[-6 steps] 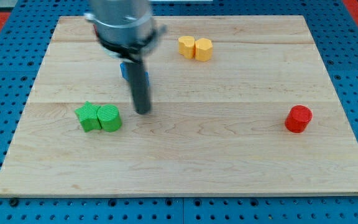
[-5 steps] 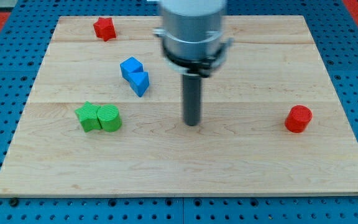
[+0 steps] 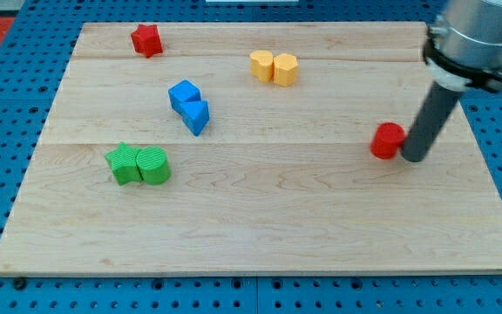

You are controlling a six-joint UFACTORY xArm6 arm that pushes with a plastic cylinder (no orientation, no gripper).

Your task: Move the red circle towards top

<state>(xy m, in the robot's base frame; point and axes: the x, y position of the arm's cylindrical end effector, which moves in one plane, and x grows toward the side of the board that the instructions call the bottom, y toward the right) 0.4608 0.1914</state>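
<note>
The red circle point(image 3: 388, 140) is a short red cylinder at the right of the wooden board point(image 3: 260, 218), about mid-height. My tip point(image 3: 413, 158) is right beside it, on its right and slightly below, touching or nearly touching it. The dark rod rises from the tip up to the arm's grey body at the view's top right.
A red star block point(image 3: 146, 39) lies at the top left. Two yellow blocks point(image 3: 274, 67) sit together at top centre. Two blue blocks point(image 3: 189, 105) lie left of centre. Two green blocks point(image 3: 139, 164) lie at the left. Blue pegboard surrounds the board.
My tip has swept from the board's left-middle to the right side. The red circle has shifted left and up from its earlier spot.
</note>
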